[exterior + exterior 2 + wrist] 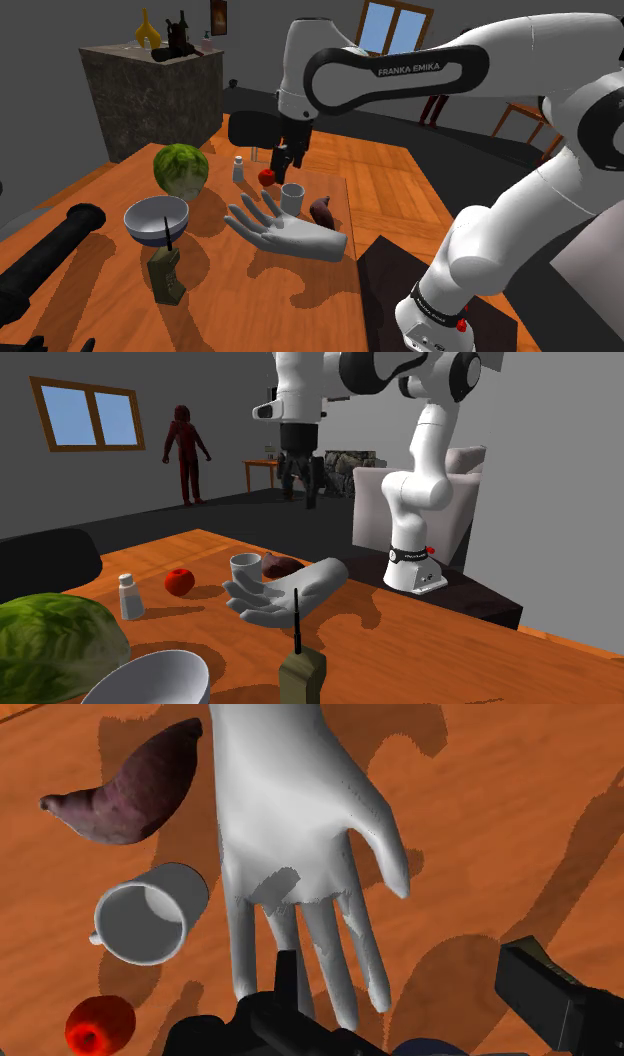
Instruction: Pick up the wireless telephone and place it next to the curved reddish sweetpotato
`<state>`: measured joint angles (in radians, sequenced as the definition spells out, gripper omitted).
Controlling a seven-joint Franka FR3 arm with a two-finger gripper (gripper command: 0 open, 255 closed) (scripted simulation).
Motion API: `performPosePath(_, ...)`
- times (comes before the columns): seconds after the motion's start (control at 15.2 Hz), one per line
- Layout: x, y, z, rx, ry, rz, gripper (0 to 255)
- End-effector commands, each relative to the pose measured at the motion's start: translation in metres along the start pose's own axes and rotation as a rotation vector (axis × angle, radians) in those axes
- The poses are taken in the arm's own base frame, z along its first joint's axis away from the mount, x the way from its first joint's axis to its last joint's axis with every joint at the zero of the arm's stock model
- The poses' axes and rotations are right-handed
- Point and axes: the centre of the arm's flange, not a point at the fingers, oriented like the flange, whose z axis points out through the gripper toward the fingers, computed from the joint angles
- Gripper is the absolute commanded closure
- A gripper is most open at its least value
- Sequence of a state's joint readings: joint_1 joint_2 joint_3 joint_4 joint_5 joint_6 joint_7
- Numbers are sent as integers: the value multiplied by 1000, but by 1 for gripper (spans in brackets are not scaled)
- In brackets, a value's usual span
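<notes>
The gripper (pixel 299 493) hangs above the white hand model (pixel 287 233), fingers apart, holding nothing; the olive phone (pixel 165 273) stands upright beside the bowl (pixel 140 222), well apart from the sweet potato (pixel 321 209).

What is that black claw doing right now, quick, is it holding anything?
Gripper: open, its fingers stand apart, holding nothing.
</notes>
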<state>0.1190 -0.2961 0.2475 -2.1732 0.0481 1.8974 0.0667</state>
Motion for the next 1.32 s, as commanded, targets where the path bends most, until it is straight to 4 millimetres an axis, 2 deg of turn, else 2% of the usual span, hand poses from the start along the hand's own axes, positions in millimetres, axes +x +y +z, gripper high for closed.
performPosePath(0.0,16,-18,10,3,-8,-16,0)
performPosePath(0.66,95,-118,52,14,-48,-95,0)
performPosePath(1.25,158,-214,92,24,-83,-166,0)
